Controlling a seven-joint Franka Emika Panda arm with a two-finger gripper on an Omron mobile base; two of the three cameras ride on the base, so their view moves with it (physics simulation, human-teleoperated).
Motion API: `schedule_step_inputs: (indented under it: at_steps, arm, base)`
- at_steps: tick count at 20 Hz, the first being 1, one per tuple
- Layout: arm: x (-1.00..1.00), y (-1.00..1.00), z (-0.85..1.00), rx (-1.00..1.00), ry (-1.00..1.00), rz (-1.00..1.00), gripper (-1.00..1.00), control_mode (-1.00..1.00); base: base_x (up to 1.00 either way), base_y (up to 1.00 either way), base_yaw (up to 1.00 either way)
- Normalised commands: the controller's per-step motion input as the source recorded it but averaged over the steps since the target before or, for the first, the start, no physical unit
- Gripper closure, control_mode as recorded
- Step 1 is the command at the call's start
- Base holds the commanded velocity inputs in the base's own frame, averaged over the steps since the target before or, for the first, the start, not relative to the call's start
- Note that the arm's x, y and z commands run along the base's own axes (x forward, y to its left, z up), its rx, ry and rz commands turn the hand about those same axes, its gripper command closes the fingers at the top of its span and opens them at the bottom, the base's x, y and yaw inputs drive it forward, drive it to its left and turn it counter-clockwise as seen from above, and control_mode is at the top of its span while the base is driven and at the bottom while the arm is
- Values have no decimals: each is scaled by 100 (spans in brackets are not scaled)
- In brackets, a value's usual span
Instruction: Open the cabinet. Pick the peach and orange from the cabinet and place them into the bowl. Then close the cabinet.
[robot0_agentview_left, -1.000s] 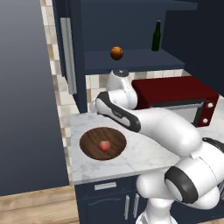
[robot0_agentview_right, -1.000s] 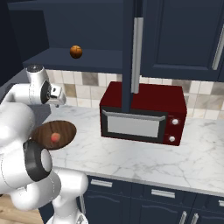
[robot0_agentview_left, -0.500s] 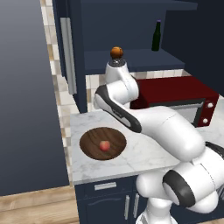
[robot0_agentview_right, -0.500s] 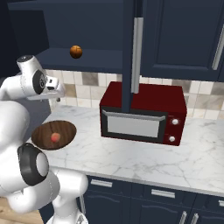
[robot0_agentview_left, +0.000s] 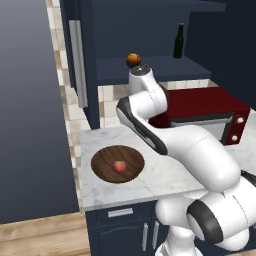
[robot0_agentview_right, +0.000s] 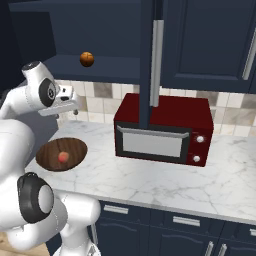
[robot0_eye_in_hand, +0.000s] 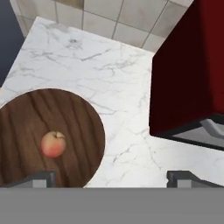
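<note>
Peach (robot0_agentview_left: 119, 166) was seen lying in the bowl (robot0_agentview_left: 102, 167), near its middle. Bowl was set on the marble counter (robot0_agentview_right: 165, 182), left of the red microwave (robot0_agentview_right: 160, 131) and well apart from it. Cabinet (robot0_agentview_right: 210, 45) stood open above the microwave, its door (robot0_agentview_right: 151, 60) turned edge-on with the silver handle (robot0_agentview_right: 157, 62) showing. Orange (robot0_agentview_right: 86, 59) rested on the cabinet shelf (robot0_agentview_right: 97, 69), up and left of the microwave. A green bottle (robot0_agentview_left: 178, 42) stood upright farther back on that shelf. Gripper (robot0_eye_in_hand: 113, 177) was held above the counter between bowl and microwave, fingers (robot0_eye_in_hand: 41, 178) spread wide, nothing between them.
</note>
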Motion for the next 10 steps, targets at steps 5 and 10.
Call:
schedule_step_inputs:
  at_steps: [5, 10]
  arm:
    - [-2, -34, 36, -1, -8, -1, -100, -100]
    - [0, -31, 51, 0, -4, -2, -100, -100]
  base:
    - [0, 0, 0]
    - [0, 0, 0]
